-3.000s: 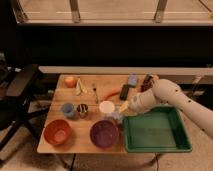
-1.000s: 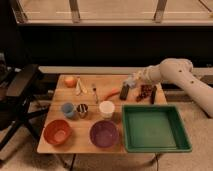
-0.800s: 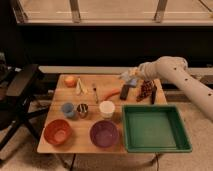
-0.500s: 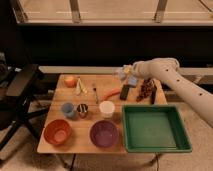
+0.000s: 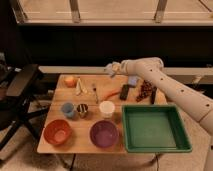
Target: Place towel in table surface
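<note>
1 gripper (image 5: pixel 111 69) above far edge of table surface (image 5: pixel 107 86), opening, holding nothing.

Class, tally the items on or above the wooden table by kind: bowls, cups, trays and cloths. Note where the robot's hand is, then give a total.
Bowls: 2, the orange bowl and purple bowl
Cups: 3, the blue cup, dark cup and white cup
Trays: 1, the green tray
Cloths: none at the hand above the table surface far edge
Total: 6
</note>
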`<state>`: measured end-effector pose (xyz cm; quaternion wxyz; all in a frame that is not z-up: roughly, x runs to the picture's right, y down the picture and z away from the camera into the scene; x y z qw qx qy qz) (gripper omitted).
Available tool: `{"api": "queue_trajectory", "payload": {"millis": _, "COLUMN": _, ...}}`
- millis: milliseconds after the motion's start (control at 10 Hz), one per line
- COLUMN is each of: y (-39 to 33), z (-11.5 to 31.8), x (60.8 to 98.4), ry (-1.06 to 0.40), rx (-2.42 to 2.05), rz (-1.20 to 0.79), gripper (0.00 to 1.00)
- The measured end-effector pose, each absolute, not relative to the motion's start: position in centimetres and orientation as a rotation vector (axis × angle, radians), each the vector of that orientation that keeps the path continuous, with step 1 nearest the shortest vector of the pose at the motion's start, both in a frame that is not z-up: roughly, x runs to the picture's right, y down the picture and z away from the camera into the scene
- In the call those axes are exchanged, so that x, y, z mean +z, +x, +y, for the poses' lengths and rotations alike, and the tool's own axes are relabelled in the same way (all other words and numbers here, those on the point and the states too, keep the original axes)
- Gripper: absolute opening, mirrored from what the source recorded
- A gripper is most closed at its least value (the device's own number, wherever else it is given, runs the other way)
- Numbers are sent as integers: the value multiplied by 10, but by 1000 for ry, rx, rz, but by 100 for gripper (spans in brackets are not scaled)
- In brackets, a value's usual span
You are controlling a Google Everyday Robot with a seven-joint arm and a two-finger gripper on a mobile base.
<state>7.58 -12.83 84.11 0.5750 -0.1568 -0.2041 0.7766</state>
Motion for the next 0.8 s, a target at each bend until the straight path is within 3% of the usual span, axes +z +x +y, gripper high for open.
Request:
{"api": "queue_trajectory", "payload": {"millis": 200, "y": 55, "z": -137, "x": 854, "ry": -371, "rx": 1817, "rz": -492, "gripper": 59}}
{"api": "queue_trajectory", "payload": {"millis": 300, "y": 51, "z": -137, "x": 858, "ry": -373, "rx": 1817, "rz": -491, "gripper": 64}}
{"api": "queue_trajectory", "payload": {"millis": 800, "y": 50, "z": -137, "x": 872, "ry": -392, "rx": 1842, "rz": -441, "gripper": 66}}
